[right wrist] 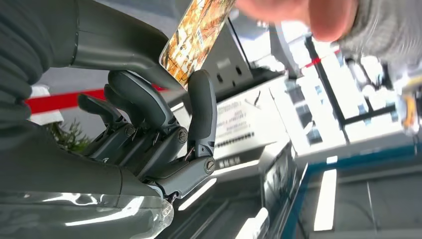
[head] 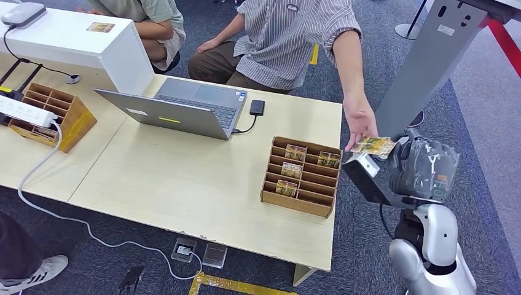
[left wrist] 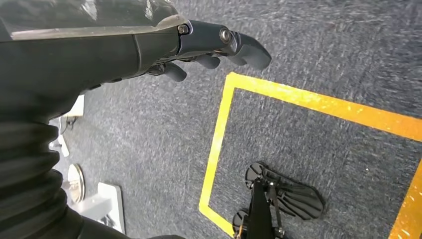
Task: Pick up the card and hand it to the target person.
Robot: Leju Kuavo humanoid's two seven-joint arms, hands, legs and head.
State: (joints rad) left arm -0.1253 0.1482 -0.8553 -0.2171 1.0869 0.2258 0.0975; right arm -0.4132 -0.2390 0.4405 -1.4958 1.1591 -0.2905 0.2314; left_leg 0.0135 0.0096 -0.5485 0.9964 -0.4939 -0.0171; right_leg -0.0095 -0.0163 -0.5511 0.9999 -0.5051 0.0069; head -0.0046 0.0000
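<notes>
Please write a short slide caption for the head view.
Right hand holds the card up while a person's hand takes it.

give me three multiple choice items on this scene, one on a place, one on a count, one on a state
1. Where is the wooden slotted tray that holds cards?
A. On the table in front of the open laptop, toward its right end
B. On the floor
C. On the white box

2. How many cards stand in that tray?
A. One
B. Four
C. Seven

3. What is the state of the card at the right hand?
A. Lying flat on the table
B. Pinched in the right hand while a person's hand touches it
C. Tucked under the laptop

Answers:
1. A: the tray sits on the table, nearer the camera than the laptop.
2. B: four cards show in its slots.
3. B: the right hand pinches the card, and the person's hand reaches it.
</notes>
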